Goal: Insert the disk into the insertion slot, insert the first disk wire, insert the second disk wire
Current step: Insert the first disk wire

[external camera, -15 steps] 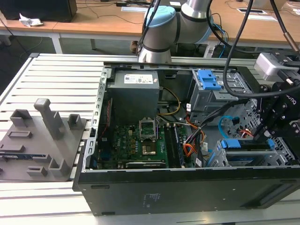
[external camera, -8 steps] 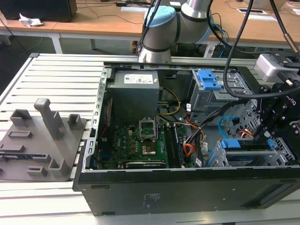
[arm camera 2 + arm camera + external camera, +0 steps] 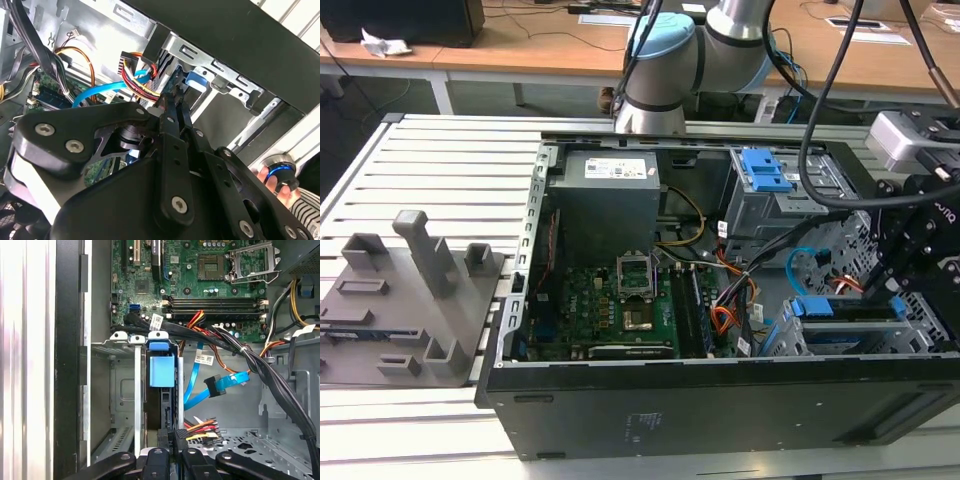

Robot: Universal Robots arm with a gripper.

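Black gripper [image 3: 174,444] links are looming nearest in both wrist views. Its fingers are standing almost together and seem to be pinching the black plug of the red-yellow-black disk wire [image 3: 201,427], right at the disk's end. The disk [image 3: 161,374], wearing a blue tab, is sitting upright inside the insertion slot [image 3: 122,390]. Just beside it, the blue disk wire [image 3: 220,384] is hanging loose, its plug joined to nothing. As I am judging it, a tilted plug risks jamming against the socket, and the stiff bundle may be tugging it out of the grip.
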